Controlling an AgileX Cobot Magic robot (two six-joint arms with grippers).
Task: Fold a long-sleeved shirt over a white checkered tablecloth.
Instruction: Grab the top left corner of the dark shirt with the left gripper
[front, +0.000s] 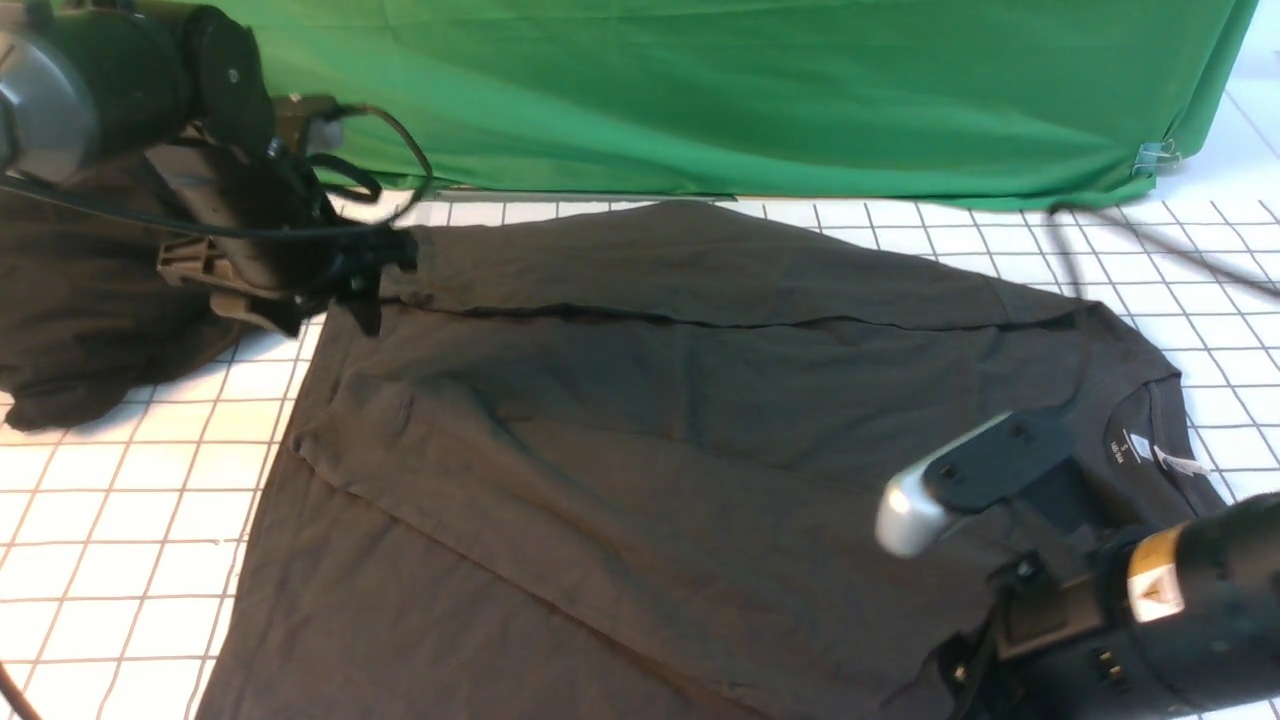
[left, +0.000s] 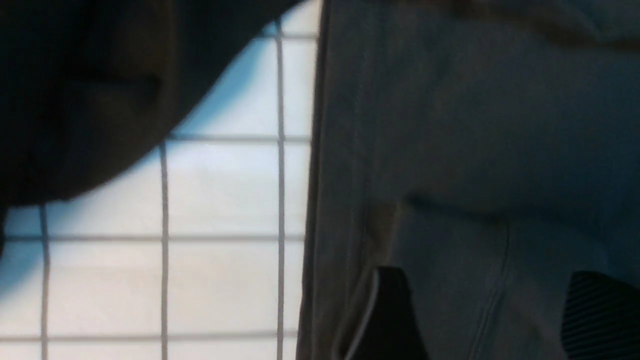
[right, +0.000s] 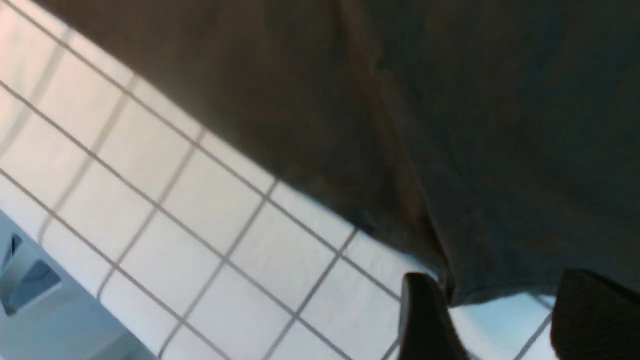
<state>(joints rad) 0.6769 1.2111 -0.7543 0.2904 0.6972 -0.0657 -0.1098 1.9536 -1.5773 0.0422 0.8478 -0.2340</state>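
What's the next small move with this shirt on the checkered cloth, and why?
Probably grasp the shirt's edge with the left gripper. The left gripper and right gripper stand open over the shirt, which lies flat on the tablecloth with its far side folded in, so nothing is held.

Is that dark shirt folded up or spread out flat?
Partly folded. The long-sleeved shirt has its far side turned over onto the body, but most lies spread across the checkered tablecloth.
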